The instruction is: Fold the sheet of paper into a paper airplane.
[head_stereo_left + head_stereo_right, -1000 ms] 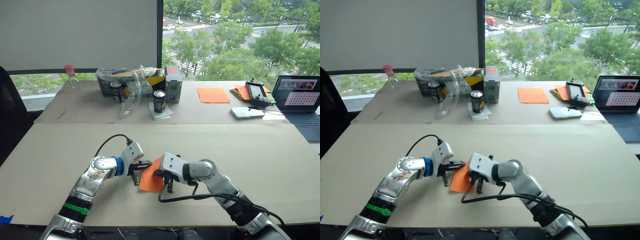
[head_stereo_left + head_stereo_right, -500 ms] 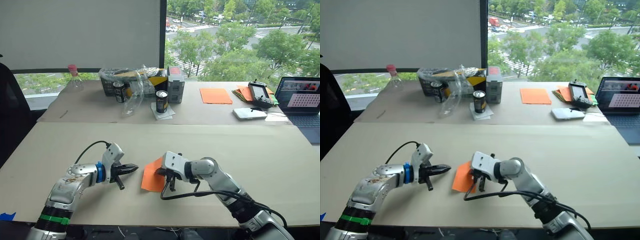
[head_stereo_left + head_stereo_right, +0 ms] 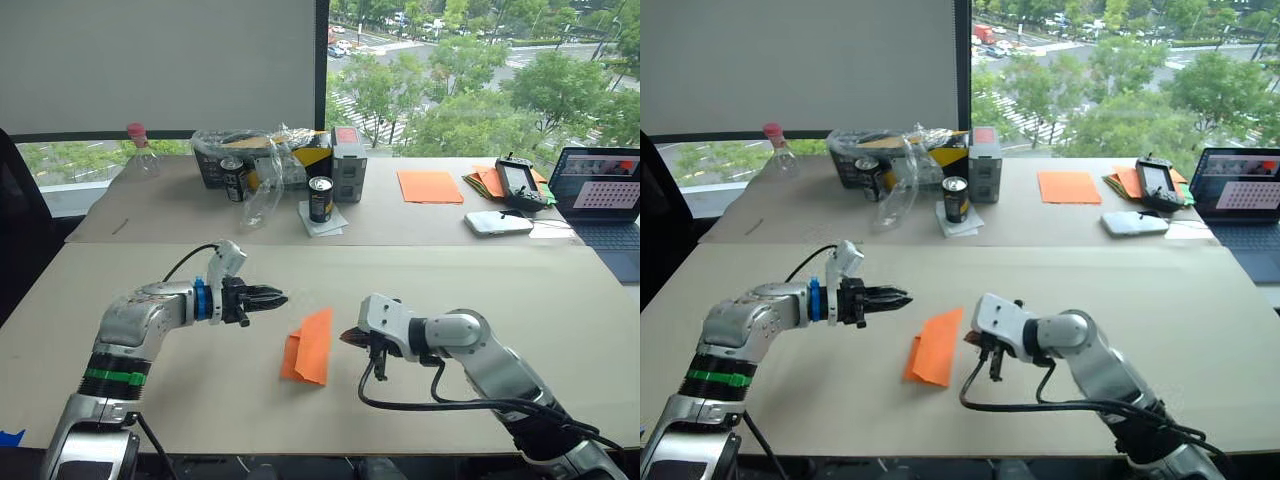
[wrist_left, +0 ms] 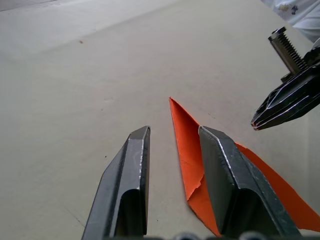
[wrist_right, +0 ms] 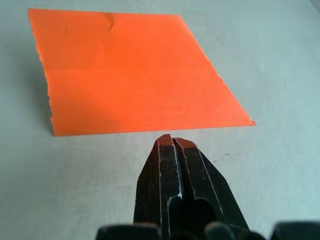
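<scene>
Sheet of paper (image 3: pixel 310 345) lies folded on the table (image 3: pixel 500 280) between our claws, now released: our left claw (image 3: pixel 272 297) has pulled away, parted and empty, our right claw (image 3: pixel 352 337) clenched just beside it; more folds remain

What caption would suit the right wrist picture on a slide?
Right claw, shut, poised just short of the creased orange sheet of paper lying on the table.

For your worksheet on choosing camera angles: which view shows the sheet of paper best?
The right wrist view: the sheet of paper lies folded, almost whole, its crease visible. Both eye views show it small between the arms; in the left wrist view a finger hides part of it.
</scene>
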Robot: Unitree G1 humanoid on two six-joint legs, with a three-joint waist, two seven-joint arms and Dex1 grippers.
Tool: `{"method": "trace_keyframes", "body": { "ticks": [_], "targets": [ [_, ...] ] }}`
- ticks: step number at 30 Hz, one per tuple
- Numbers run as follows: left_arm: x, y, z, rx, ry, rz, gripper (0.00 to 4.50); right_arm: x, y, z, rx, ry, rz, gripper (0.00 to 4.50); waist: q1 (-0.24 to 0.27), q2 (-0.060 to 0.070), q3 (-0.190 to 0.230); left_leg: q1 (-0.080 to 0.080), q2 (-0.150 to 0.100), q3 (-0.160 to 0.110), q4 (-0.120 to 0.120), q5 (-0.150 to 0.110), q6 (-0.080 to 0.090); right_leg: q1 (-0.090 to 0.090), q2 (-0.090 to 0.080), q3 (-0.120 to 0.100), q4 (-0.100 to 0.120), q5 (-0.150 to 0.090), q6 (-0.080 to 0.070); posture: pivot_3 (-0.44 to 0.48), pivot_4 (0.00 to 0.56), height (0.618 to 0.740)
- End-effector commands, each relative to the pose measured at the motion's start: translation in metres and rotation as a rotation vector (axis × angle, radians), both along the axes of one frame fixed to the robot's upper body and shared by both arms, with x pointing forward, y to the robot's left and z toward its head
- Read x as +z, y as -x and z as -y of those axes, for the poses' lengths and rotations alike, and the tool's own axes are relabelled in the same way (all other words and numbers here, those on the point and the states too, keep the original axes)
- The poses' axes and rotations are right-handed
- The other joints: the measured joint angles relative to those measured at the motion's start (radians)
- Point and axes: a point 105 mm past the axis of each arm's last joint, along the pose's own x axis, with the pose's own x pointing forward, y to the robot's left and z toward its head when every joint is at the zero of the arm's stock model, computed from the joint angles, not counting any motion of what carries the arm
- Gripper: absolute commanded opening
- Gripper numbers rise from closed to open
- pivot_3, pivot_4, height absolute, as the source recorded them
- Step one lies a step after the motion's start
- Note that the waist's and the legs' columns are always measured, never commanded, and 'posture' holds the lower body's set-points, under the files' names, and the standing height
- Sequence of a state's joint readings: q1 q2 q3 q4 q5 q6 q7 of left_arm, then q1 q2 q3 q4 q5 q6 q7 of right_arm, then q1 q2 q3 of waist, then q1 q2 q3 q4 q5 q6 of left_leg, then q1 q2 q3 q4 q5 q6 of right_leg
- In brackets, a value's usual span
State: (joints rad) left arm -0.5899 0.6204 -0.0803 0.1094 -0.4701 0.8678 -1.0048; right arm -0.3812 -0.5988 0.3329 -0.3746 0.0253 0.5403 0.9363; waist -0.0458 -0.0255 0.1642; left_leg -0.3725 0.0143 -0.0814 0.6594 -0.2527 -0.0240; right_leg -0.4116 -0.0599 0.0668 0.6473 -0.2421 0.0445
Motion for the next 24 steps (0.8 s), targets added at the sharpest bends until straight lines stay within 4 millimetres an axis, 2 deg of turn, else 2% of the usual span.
{"method": "trace_keyframes", "body": {
  "ticks": [1, 3, 8, 11, 16, 21, 24],
  "targets": [
    [0.016, 0.007, 0.013, -0.079, 0.082, -0.196, 2.83, 0.019, 0.004, 0.003, -0.016, -0.035, 0.046, 0.0, 0.001, -0.002, 0.001, -0.001, 0.0, 0.0, 0.0, 0.0, 0.0, -0.001, 0.0, 0.0, 0.0, 0.0, 0.0, 0.0, 0.15, 0.72],
    [0.023, 0.001, 0.023, -0.076, 0.064, -0.326, 3.5, 0.021, 0.005, 0.01, -0.047, -0.028, 0.051, 0.0, 0.003, -0.002, 0.001, -0.008, 0.0, 0.0, 0.002, 0.0, 0.0, -0.009, 0.001, 0.0, 0.003, 0.0, 0.0, 0.0, 0.15, 0.72],
    [0.03, -0.006, 0.04, -0.107, 0.036, -0.522, 3.5, 0.02, 0.004, 0.019, -0.118, -0.019, 0.06, 0.0, 0.002, -0.002, 0.001, -0.013, -0.001, -0.001, 0.003, 0.001, -0.001, -0.011, 0.0, -0.001, 0.002, 0.001, 0.0, 0.0, 0.15, 0.72],
    [0.026, -0.014, 0.051, -0.086, -0.005, -0.618, 3.5, 0.015, 0.006, 0.027, -0.172, -0.007, 0.063, 0.0, 0.003, -0.003, 0.002, -0.013, -0.002, -0.001, 0.003, 0.001, -0.001, -0.011, 0.0, -0.001, 0.002, 0.001, 0.0, 0.0, 0.15, 0.72],
    [0.015, -0.021, 0.057, -0.094, -0.073, -0.644, 3.5, 0.014, 0.005, 0.03, -0.211, -0.011, 0.072, 0.0, -0.005, -0.003, 0.002, -0.013, -0.001, -0.001, 0.003, 0.001, -0.001, -0.012, 0.0, 0.0, 0.002, 0.0, 0.0, 0.0, 0.15, 0.72],
    [0.008, -0.019, 0.067, -0.143, -0.118, -0.66, 3.5, 0.013, 0.003, 0.035, -0.261, -0.001, 0.084, 0.0, 0.002, -0.003, 0.002, -0.014, -0.001, -0.001, 0.003, 0.001, -0.001, -0.012, 0.0, 0.0, 0.001, 0.0, 0.0, 0.0, 0.15, 0.72],
    [0.006, -0.015, 0.072, -0.176, -0.123, -0.68, 2.67, 0.012, 0.003, 0.035, -0.264, 0.0, 0.083, 0.0, 0.003, -0.003, 0.002, -0.015, -0.002, -0.001, 0.003, 0.001, -0.001, -0.012, 0.0, 0.0, 0.001, 0.0, 0.0, 0.0, 0.15, 0.72]
  ]
}}
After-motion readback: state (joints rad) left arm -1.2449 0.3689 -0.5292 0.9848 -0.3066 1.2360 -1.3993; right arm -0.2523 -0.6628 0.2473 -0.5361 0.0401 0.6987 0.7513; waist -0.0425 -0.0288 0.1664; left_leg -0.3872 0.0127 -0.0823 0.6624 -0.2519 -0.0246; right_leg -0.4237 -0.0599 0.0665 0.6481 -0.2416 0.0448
